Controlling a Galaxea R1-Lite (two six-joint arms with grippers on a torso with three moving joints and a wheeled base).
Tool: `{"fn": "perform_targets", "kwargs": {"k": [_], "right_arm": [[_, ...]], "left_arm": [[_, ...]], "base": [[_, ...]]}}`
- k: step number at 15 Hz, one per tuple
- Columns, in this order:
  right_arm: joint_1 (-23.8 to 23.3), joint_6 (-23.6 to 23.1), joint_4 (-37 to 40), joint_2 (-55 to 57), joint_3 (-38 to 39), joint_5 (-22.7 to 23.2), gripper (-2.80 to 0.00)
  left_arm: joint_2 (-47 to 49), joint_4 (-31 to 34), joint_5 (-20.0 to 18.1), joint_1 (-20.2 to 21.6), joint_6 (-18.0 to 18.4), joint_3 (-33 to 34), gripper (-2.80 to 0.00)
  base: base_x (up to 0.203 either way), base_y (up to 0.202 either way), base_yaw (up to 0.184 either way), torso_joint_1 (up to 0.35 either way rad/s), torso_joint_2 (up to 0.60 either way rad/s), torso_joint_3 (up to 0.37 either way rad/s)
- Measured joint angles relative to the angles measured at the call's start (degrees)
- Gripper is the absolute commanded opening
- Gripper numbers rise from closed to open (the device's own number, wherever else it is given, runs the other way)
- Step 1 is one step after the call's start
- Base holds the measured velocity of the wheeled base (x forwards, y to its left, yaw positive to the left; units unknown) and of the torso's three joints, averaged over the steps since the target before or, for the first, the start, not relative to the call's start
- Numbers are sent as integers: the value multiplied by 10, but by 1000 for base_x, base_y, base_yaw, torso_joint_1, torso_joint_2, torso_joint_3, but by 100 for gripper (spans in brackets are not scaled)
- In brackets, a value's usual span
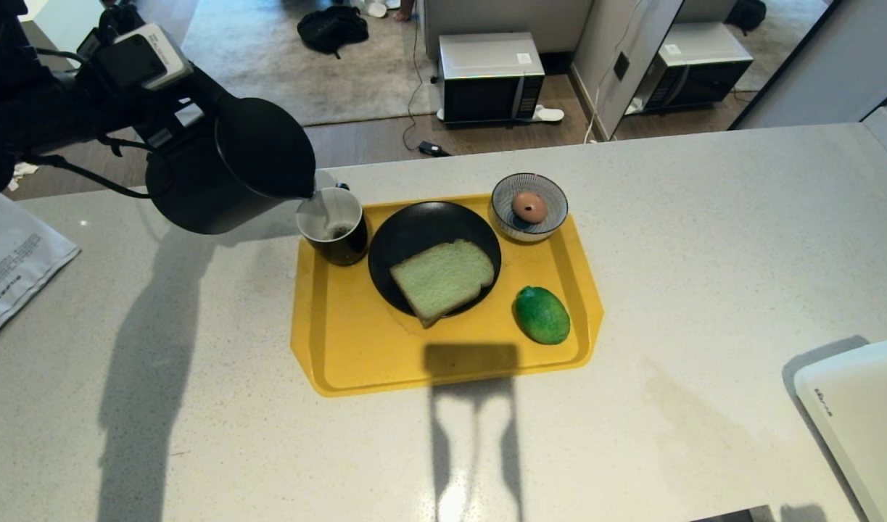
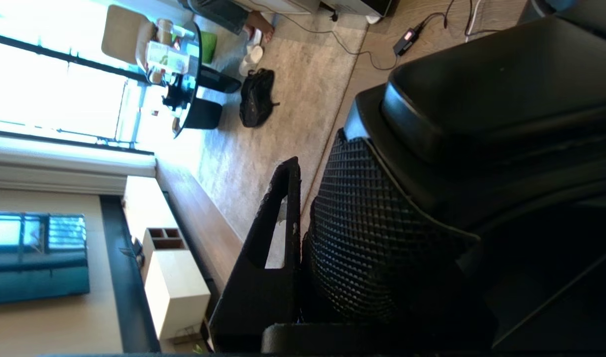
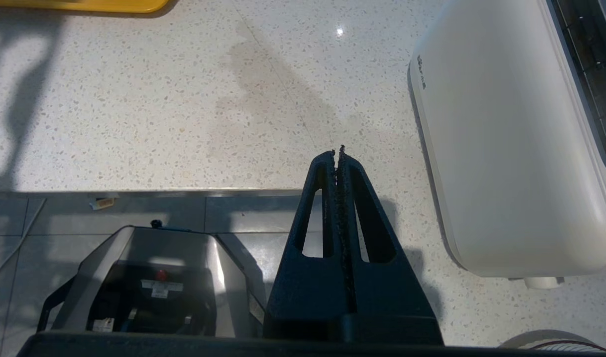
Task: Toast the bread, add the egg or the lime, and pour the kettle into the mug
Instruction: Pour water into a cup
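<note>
Fingers of the left gripper [image 2: 303, 248] clamp the kettle [image 1: 229, 167], tilted with its spout over the mug [image 1: 333, 225] on the yellow tray [image 1: 356, 348]. Tipping further could overshoot the rim. Right gripper [image 3: 338, 156] fingers pressed together, idle above the surface [image 3: 159, 109].

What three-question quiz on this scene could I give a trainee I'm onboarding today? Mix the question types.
1. True or false: the bread lies on the black plate.
2. What does the bowl hold? A) lime B) egg C) nothing
3. Which end effector holds the kettle tilted over the mug?

Key: 1 true. 2 B; the egg is in it, the lime lies on the tray. 3 the left end effector; the right end effector is shut and empty by the toaster.
</note>
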Motion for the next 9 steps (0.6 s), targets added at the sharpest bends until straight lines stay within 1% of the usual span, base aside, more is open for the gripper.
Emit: {"fn": "perform_targets", "kwargs": {"k": [4,8,9], "right_arm": [[0,0,0,0,0,0,-280],[0,0,0,0,0,0,-280],[0,0,0,0,0,0,-280]], "left_arm": [[-8,-2,1,0,-45,1,-280],[-19,-2,2,0,-102,3,-280],[-22,-2,2,1,-110,3,-280]], "base": [[0,0,0,0,0,0],[0,0,0,0,0,0],[0,0,0,0,0,0]]}}
